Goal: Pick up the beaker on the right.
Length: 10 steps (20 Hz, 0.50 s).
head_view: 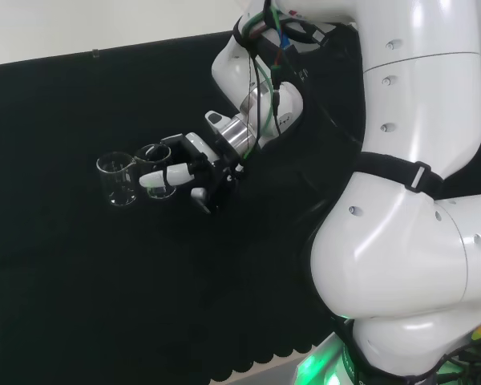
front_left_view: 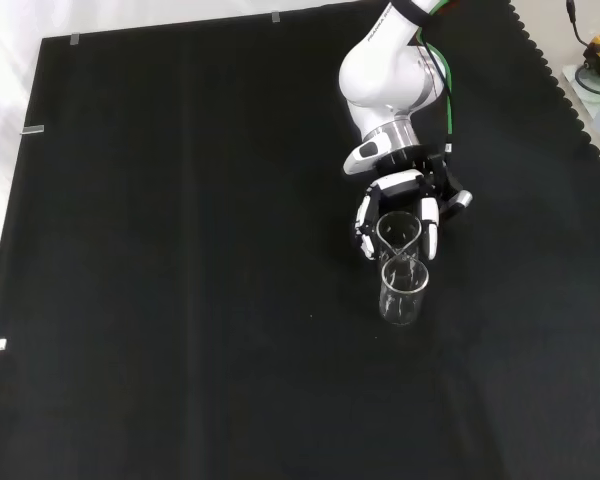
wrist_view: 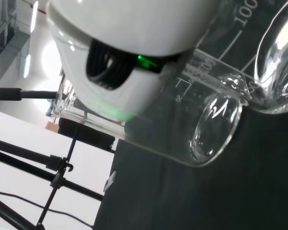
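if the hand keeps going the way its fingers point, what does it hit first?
The hand already has its fingers round the nearer beaker. Pushing on, it would likely drive that into the second beaker just beyond; the gap between them is unclear.

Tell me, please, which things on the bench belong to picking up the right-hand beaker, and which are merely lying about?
Part of the job:
- near beaker, the right one of the two in the head view
- hand, fingers curled round that beaker

Just lying about:
- far beaker, beside it, nearer the camera in the front view
- black cloth
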Tool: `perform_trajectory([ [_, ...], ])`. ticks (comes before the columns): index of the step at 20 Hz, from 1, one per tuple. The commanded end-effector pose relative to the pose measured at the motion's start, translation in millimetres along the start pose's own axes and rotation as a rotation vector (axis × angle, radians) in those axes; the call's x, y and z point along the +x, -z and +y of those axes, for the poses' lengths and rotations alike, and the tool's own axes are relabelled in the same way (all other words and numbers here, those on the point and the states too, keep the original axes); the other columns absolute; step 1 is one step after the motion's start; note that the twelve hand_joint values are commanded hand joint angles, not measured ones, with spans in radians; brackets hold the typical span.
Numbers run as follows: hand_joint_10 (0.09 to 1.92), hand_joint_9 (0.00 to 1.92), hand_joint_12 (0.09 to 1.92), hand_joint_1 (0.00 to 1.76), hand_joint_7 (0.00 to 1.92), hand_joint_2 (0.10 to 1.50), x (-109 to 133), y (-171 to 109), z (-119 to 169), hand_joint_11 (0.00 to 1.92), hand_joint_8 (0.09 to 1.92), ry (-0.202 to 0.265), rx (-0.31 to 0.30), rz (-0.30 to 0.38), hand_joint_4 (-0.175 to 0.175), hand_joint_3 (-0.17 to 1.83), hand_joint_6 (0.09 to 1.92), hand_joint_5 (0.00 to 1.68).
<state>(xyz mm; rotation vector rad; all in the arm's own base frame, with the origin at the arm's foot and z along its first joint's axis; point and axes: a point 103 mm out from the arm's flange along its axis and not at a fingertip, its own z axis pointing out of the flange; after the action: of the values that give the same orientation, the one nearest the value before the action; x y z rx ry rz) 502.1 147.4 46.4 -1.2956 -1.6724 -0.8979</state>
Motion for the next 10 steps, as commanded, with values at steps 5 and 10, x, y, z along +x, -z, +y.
perform_trajectory([
  [5, 0.44, 1.24, 0.82, 1.42, 1.59, 0.97, 18.7, 16.1, 6.2, 1.03, 0.09, 0.045, -0.047, -0.037, -0.175, -0.03, 0.45, 1.30],
  [10, 0.42, 1.25, 0.82, 1.42, 1.59, 0.96, 22.7, 44.5, -2.3, 1.04, 0.09, 0.058, -0.052, -0.034, -0.175, -0.02, 0.43, 1.31],
])
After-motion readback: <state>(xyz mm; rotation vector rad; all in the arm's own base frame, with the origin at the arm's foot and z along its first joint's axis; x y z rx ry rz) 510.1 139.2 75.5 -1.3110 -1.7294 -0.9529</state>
